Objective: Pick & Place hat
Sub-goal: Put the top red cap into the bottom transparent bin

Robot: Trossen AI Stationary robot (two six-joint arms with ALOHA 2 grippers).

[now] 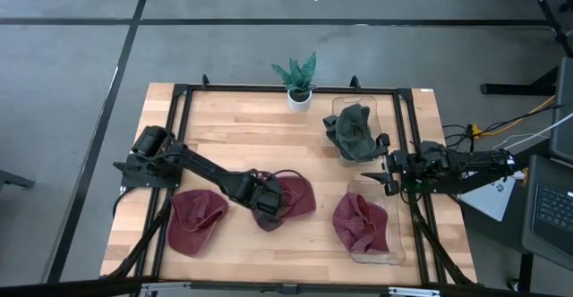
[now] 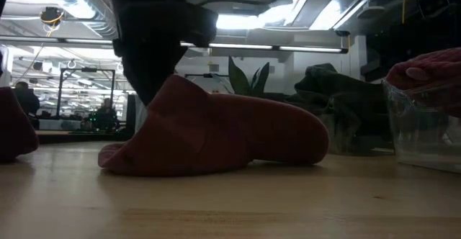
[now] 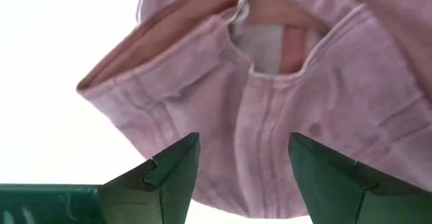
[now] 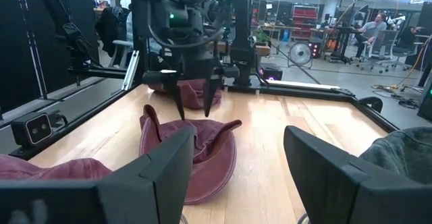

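From above, the left gripper (image 1: 269, 200) is reaching over the maroon cap (image 1: 291, 197) lying at the middle of the wooden worktop (image 1: 242, 131). A second maroon cap (image 1: 195, 220) is lying to its left, a third (image 1: 360, 222) in the near clear bin (image 1: 380, 254), and a dark green cap (image 1: 354, 130) in the far bin. The right gripper (image 1: 387, 173) is waiting between the bins.

At worktop level, the middle cap (image 2: 223, 134) is resting flat.

The left wrist view is showing open fingers (image 3: 169, 177) straddling the cap's fabric, not yet closed on it.

The right wrist view is showing its own fingers (image 4: 162, 170) spread, holding nothing
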